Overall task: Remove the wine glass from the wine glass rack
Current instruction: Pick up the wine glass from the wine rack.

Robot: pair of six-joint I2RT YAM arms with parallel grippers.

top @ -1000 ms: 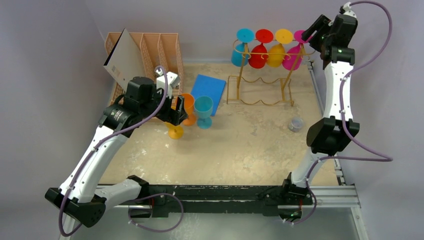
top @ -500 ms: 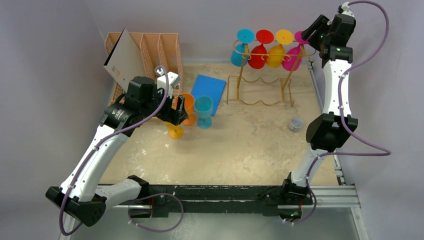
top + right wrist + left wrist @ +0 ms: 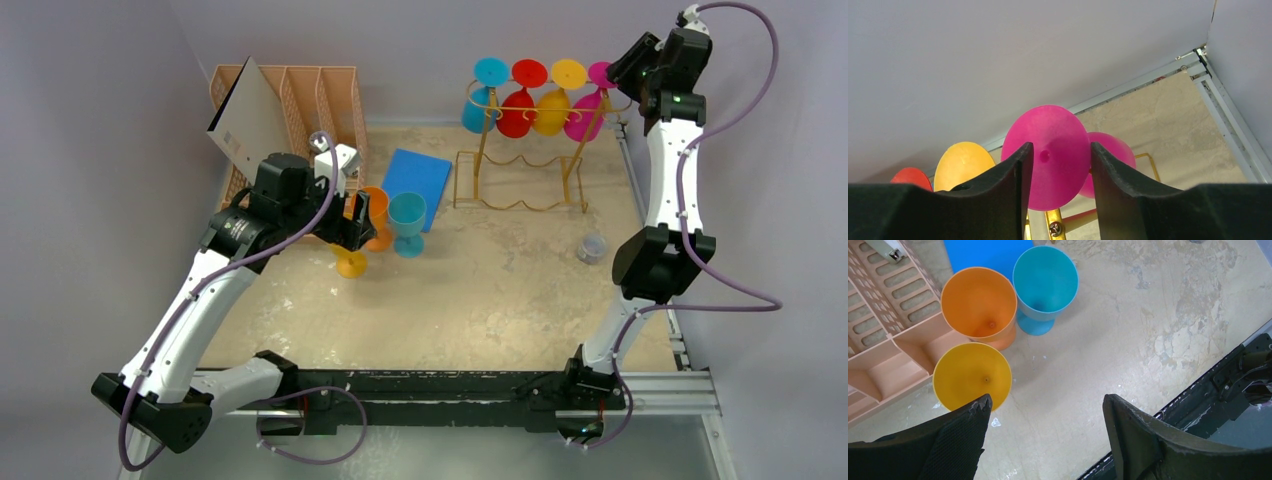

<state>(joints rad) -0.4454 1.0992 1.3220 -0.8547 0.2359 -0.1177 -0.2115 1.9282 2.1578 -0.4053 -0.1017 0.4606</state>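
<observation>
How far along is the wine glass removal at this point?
Off the rack: orange glass, teal glass and yellow glass stand upright on the table by the open left gripper. In hand: the right gripper straddles the foot of the pink glass hanging on the wine glass rack; a grip isn't clear. Left: lifting it off.

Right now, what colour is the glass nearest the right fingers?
Magenta plastic wine glass; clearest in right wrist view.

Top external: high behind the arm bases (image 3: 590,385), looking down; left wrist: steeply downward at the table (image 3: 1108,340), shared with top; right wrist: close, facing the back wall (image 3: 998,50).
</observation>
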